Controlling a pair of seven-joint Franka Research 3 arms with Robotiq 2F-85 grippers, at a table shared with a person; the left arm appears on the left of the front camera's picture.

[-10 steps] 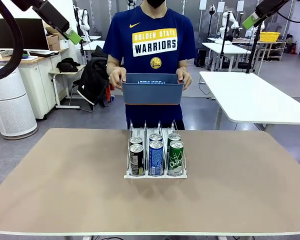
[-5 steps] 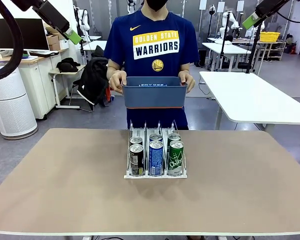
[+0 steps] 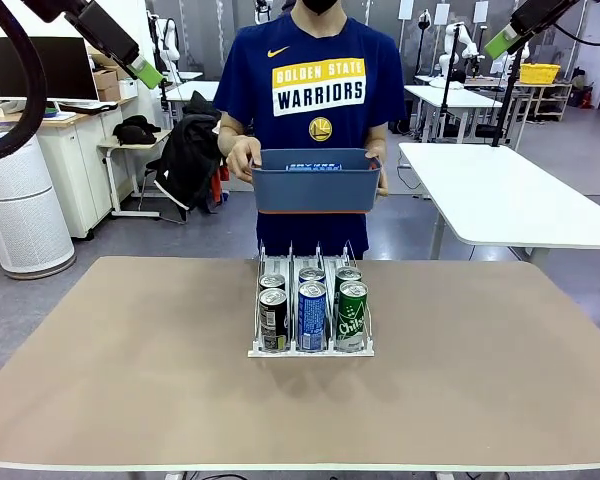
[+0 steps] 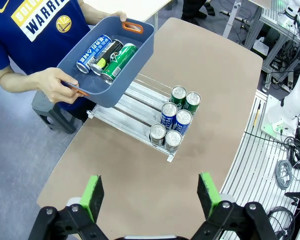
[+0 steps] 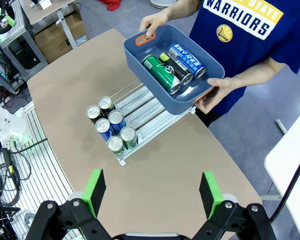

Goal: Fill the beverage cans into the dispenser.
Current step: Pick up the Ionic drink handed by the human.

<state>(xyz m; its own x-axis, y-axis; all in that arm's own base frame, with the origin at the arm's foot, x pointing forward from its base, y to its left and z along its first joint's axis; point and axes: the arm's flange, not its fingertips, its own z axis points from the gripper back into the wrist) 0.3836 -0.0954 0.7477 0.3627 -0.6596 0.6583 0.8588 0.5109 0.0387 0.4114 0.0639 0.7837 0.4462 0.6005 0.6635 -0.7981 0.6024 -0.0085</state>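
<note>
Left wrist view: left gripper (image 4: 150,179) gapes high above dispenser (image 4: 126,112).

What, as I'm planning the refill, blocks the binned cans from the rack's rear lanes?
Nothing visible: three drink cans lie in the blue-grey plastic bin held by the person; the clear three-lane rack's rear lanes are open.

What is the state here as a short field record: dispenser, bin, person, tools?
dispenser: on the table, three lanes
racked cans: six, upright, two per lane, at the front
bin: held off the table at the far side
binned cans: three, lying down; blue, black, green
person's hands: both holding the bin
left tool: open, empty
right tool: open, empty
</note>
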